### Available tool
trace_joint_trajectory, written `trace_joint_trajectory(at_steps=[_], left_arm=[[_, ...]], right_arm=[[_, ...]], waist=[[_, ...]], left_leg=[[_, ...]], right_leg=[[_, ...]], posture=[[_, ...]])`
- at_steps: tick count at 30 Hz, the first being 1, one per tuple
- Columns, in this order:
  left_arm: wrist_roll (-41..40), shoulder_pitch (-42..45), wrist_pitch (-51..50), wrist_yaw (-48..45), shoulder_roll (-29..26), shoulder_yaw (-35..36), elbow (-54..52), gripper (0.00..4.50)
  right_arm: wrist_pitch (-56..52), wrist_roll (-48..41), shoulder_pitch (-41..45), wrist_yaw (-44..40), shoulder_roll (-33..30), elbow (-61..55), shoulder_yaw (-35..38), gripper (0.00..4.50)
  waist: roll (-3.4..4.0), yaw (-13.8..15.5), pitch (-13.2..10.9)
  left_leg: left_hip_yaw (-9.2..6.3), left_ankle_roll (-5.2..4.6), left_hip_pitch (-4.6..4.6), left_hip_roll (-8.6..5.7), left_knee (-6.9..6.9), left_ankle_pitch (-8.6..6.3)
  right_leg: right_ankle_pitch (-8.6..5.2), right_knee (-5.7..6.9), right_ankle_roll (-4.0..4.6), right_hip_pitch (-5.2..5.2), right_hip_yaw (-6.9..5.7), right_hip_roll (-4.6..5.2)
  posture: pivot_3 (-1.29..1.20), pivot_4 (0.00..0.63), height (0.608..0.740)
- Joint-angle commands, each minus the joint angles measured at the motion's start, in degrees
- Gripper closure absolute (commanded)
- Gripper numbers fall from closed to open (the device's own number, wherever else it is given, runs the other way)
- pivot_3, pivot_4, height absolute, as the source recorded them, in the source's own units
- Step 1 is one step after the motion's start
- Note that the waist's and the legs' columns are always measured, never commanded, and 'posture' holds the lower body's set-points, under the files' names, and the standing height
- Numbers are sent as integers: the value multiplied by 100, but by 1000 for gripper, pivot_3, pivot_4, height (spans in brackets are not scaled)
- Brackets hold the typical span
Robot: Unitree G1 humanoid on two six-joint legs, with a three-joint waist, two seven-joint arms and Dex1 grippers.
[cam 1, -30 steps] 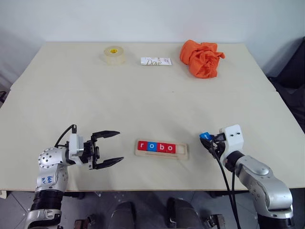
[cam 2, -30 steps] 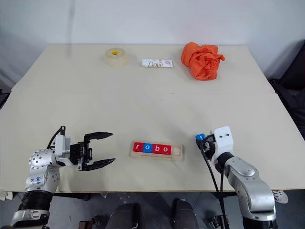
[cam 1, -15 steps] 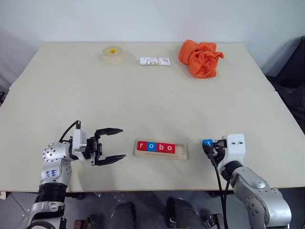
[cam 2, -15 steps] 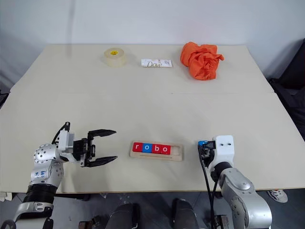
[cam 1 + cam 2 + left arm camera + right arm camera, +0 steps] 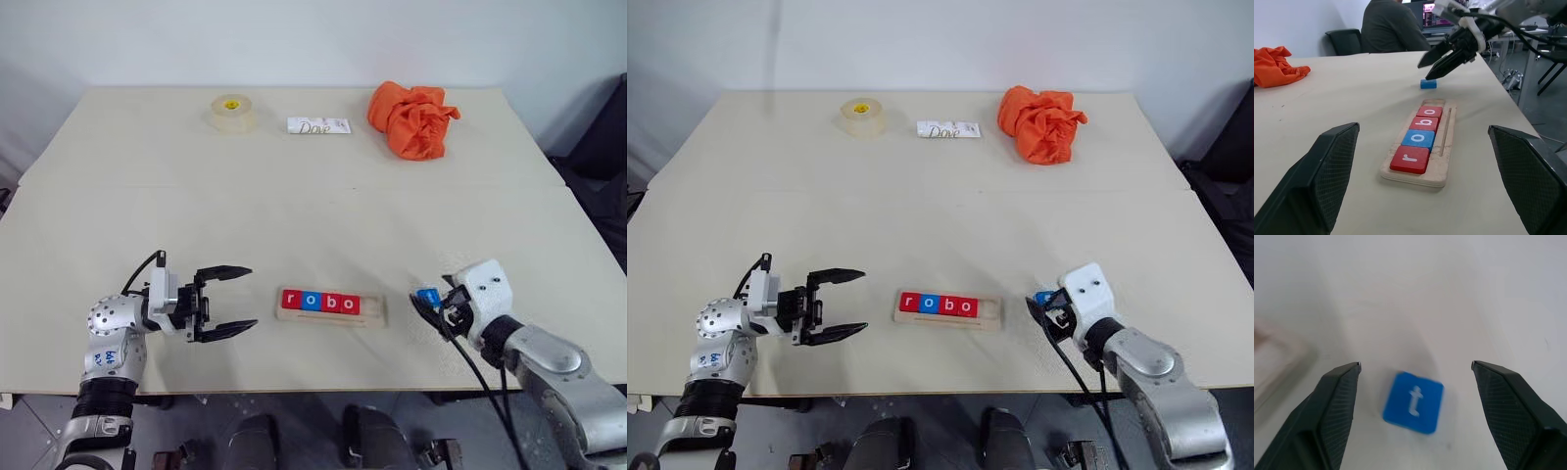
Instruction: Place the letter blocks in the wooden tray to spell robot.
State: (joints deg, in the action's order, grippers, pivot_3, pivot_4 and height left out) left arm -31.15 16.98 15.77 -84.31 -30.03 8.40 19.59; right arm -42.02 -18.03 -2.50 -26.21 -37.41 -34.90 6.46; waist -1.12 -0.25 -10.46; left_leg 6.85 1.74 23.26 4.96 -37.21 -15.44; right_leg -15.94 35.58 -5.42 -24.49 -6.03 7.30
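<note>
The wooden tray (image 5: pixel 377 313) lies near the table's front edge and holds several letter blocks (image 5: pixel 321 302) reading r, o, b, o: red, blue, red, red. Its right end slot is bare. A blue t block (image 5: pixel 1413 402) lies flat on the table just right of the tray, letter up. My right gripper (image 5: pixel 1415 364) hangs open just above it, one finger to each side, not touching; the left wrist view shows the t block (image 5: pixel 1428 83) under those fingers. My left gripper (image 5: pixel 252 296) stands open left of the tray, pointing at it, holding nothing.
Along the far edge sit a tape roll (image 5: pixel 233 112), a white Dove packet (image 5: pixel 319 125) and a crumpled orange cloth (image 5: pixel 411 119). In the left wrist view a person (image 5: pixel 1393 24) sits at a desk beyond the table.
My right gripper has opened and let go of the blue t block, which now lies on the table right of the tray. The right wrist has rolled. My left gripper stayed put.
</note>
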Motion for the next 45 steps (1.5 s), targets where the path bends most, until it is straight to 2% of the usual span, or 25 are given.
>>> trace_joint_trajectory(at_steps=[1, 4, 7, 13, 19, 22, 26, 28, 33, 38, 41, 45], left_arm=[[-52, -126, 50, 25, -47, 106, -247, 0], [-39, -211, 62, 87, -16, 108, -322, 0], [-36, -289, 74, 175, 21, 105, -425, 0], [-56, -580, 68, 349, 37, 143, -728, 0], [-80, -920, 47, 555, -4, 224, -1068, 0], [-91, -1043, 29, 626, -33, 264, -1190, 0], [-107, -1143, 18, 674, -57, 295, -1283, 0], [-101, -1163, 19, 715, -53, 294, -1314, 0], [-84, -1151, 25, 734, -43, 270, -1314, 0], [-102, -1026, 31, 603, -43, 229, -1174, 0], [-75, -908, 54, 550, -40, 220, -1038, 0], [-50, -774, 78, 520, -3, 194, -924, 0]], right_arm=[[1071, 42, 301, -1531, -908, 879, -22, 702], [1980, 235, 710, -2583, -1522, 1895, -348, 702], [2827, 563, 1272, -3297, -1786, 2871, -719, 702], [4060, 1155, 2603, -4282, -1694, 4624, -1430, 702], [4550, 1429, 3311, -4792, -1490, 5476, -1784, 702], [4715, 1503, 3403, -5054, -1520, 5618, -1873, 1270], [4573, 1423, 3524, -5103, -1373, 5559, -1804, 2665], [4446, 1379, 3522, -5174, -1365, 5406, -1786, 3016], [3893, 1069, 3498, -5250, -1360, 4819, -1595, 3015], [2194, 301, 3485, -5062, -1410, 3229, -1317, 3015], [1462, 107, 3357, -4852, -1365, 2416, -1384, 3015], [920, 374, 3291, -4667, -1414, 1884, -1861, 3015]], waist=[[-1, 3, 0], [-3, 2, -2], [-4, -2, -2], [-2, -34, -3], [-2, -37, -3], [-2, -32, -3], [-2, -21, -3], [-2, -30, -3], [2, -34, -5], [3, -11, -6], [3, 3, -6], [3, 12, -6]], left_leg=[[1, 0, 0, 0, -3, 0], [3, -3, -1, -1, -7, -1], [4, -1, -2, 0, -7, 1], [16, 0, -4, 0, -14, 1], [14, 7, -5, 1, -14, 5], [14, 7, -5, 1, -17, 5], [14, 7, -5, 1, -22, 4], [14, 7, -5, 2, -24, 4], [15, 9, -6, 4, -21, 5], [13, 9, -5, 4, -22, 5], [9, 10, -5, 4, -21, 3], [10, 6, -1, 3, -23, -1]], right_leg=[[1, 0, -1, 1, 0, 0], [4, -3, -7, 4, 3, 0], [4, -1, -7, 2, 2, -1], [6, 1, -9, 2, 6, 1], [6, 3, -9, 2, 6, 2], [6, 4, -9, 2, 5, 2], [6, 7, -8, 3, 6, 4], [7, 10, -7, 2, 5, 3], [6, 15, -5, -3, 6, 3], [6, 16, -5, -4, 6, 3], [5, 15, -2, -4, 4, 3], [5, 12, -1, -2, 4, 7]], posture=[[0, 150, 740], [0, 150, 740], [0, 150, 740], [0, 150, 740], [0, 150, 740], [0, 150, 740], [0, 150, 740], [0, 150, 740], [0, 150, 740], [0, 150, 740], [0, 150, 740], [0, 150, 740]])
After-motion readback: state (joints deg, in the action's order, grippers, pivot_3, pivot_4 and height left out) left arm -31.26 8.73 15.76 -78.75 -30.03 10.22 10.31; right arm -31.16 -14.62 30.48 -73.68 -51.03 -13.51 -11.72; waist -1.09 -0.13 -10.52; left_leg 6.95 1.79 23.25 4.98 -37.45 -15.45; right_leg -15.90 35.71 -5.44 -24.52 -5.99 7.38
